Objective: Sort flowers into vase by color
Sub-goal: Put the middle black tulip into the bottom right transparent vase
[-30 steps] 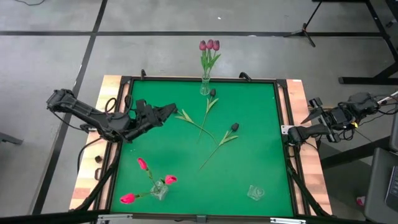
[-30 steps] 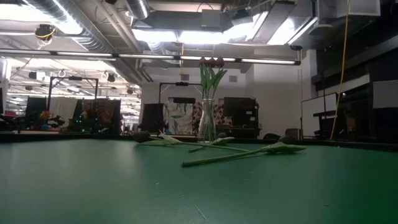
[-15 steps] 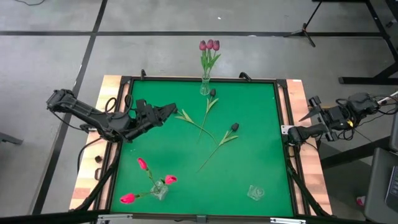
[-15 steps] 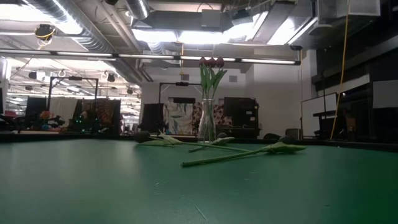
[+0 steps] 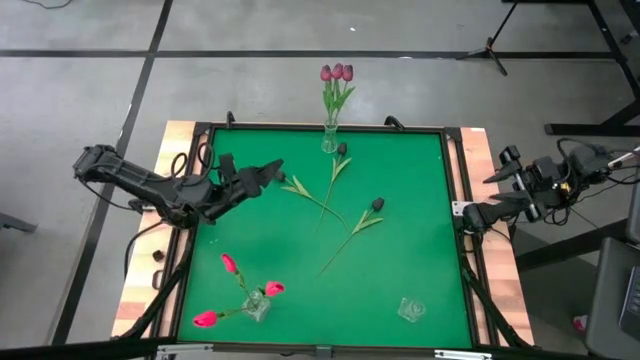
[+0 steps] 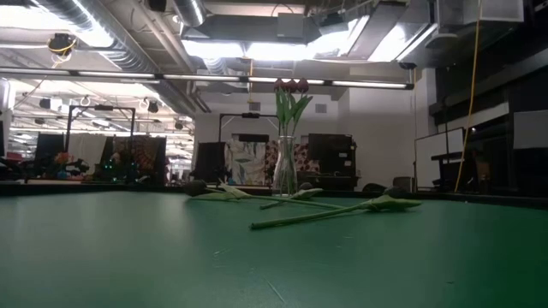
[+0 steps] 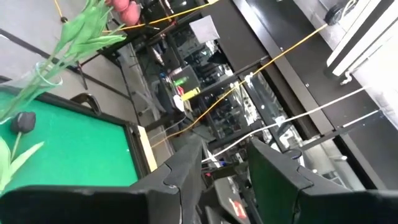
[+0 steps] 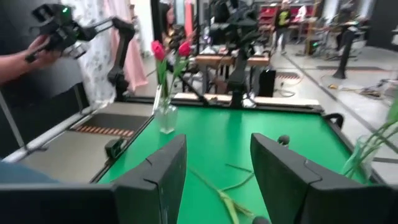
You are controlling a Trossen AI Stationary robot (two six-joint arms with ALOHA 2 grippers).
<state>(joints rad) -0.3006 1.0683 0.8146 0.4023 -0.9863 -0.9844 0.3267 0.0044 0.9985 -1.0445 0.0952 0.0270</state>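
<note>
your left gripper (image 5: 272,168) hung over the bench (image 5: 400,250) near its left edge, its fingers (image 7: 186,168) parted with nothing between them. ahead of those fingers and a little apart lay a near-black tulip (image 5: 340,151) on its long stem, and beyond that stood the vase of mauve-purple tulips (image 5: 336,74) at the far rim. a second near-black tulip (image 5: 376,205) lay on the green further out past the fingers, toward the middle. the pink-red tulips (image 5: 228,264) sat in a small glass vase (image 5: 257,305) near the front left corner, behind and to the side of the left fingers. a third clear vase (image 5: 410,310) stood at the front right. your right gripper (image 5: 492,180) waited off the bench's right edge, its fingers (image 8: 155,171) spread apart and empty, pointing across the green toward the pink-red tulips
</note>
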